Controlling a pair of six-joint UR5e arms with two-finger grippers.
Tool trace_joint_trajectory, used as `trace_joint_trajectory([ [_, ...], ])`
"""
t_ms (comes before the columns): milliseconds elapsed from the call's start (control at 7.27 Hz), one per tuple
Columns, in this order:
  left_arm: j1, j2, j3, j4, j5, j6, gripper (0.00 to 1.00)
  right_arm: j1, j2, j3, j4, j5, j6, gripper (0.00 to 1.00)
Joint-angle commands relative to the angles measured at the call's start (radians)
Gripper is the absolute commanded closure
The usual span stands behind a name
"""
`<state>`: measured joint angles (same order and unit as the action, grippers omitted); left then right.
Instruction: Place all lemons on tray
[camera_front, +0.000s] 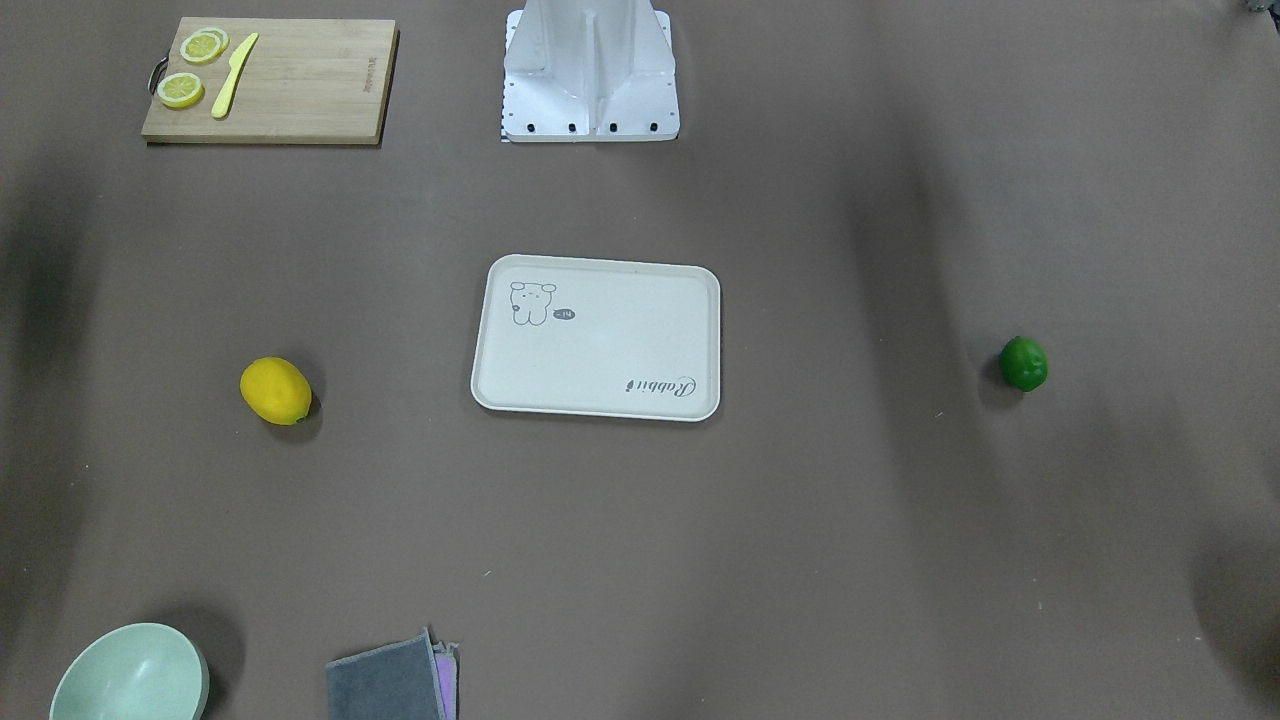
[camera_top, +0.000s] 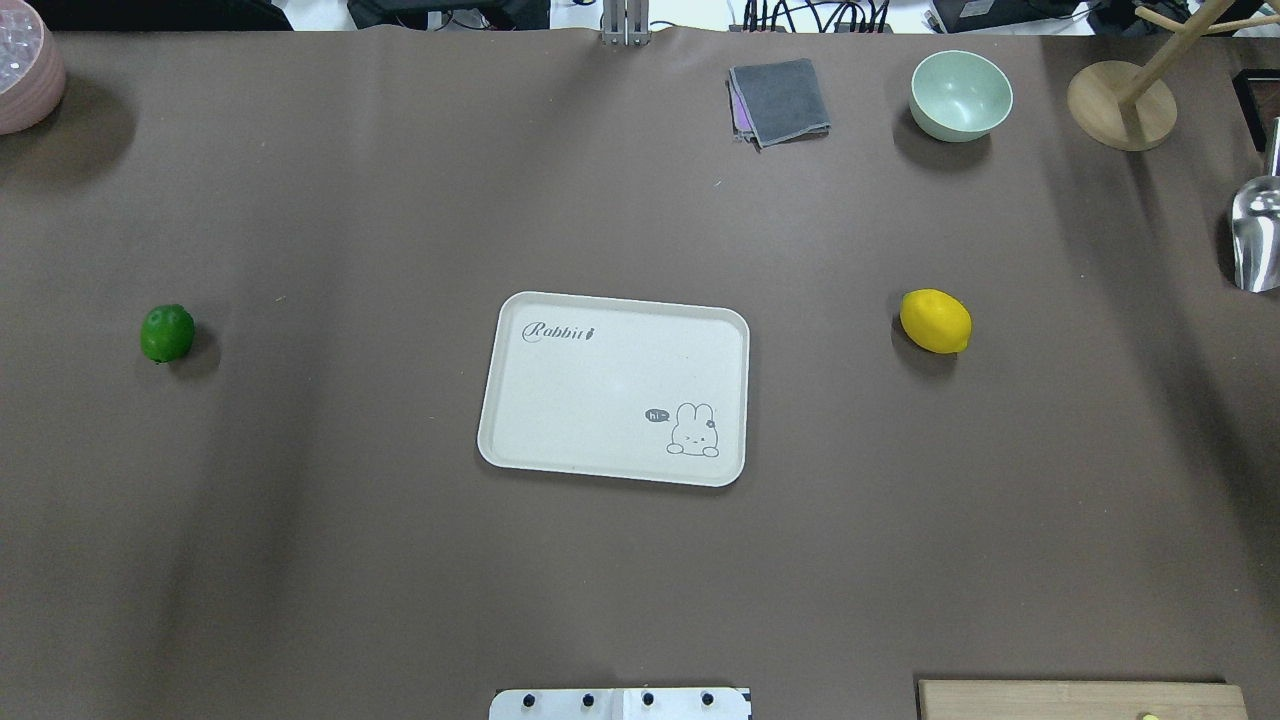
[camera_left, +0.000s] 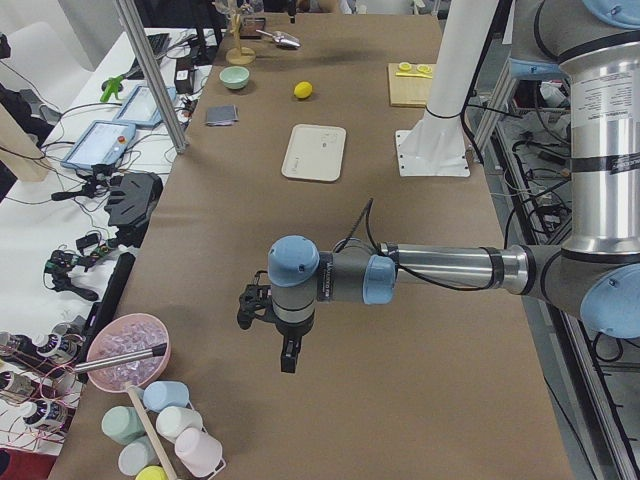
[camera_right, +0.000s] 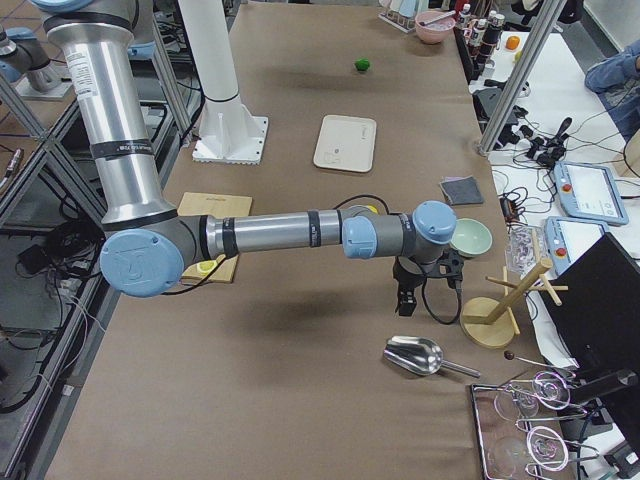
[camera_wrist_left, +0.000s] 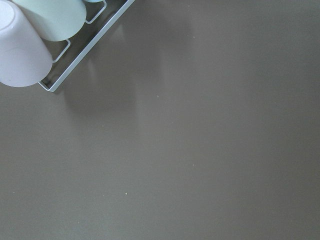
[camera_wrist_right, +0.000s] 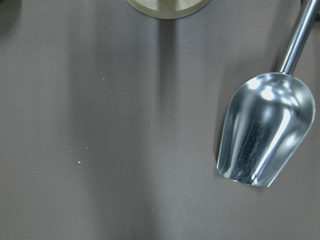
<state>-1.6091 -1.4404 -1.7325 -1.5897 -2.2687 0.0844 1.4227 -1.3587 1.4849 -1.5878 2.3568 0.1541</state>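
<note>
- Table cover (camera_top: 400, 200): plain brown, matte, faintly creased
- Cutting board (camera_front: 310, 80): pale wood, rectangular, dark handle on one short edge
- Lemon slices (camera_front: 203, 45): thin, yellow; two overlapping and one apart, all on the board's handle end
- Knife (camera_front: 234, 75): yellow, lying on the board just beside the slices
- Bowl (camera_top: 960, 95): mint green, upright
- Cloths (camera_top: 780, 100): grey folded square on a purple one, near the bowl
- Stand (camera_top: 1120, 105): round wooden base with an upright pole
- Scoop (camera_wrist_right: 267, 130): polished metal, straight handle, lying near the stand's base
- Pink bowl (camera_left: 128, 350): holds clear pieces
- Cups (camera_wrist_left: 20, 47): pastel, standing upside down in a white wire rack (camera_wrist_left: 80, 57)
</note>
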Motion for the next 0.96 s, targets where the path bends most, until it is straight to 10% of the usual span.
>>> trace_joint_trajectory([
  [0, 0.0, 0.0, -0.001, 0.001, 0.0, 0.0, 0.01, -0.085, 0.007, 0.098, 0.002, -0.019, 0.062, 0.0],
  [825, 0.041, -0.047, 0.001, 0.008, 0.008, -0.091, 0.01, -0.376, 0.125, 0.148, 0.003, -0.05, 0.377, 0.0],
])
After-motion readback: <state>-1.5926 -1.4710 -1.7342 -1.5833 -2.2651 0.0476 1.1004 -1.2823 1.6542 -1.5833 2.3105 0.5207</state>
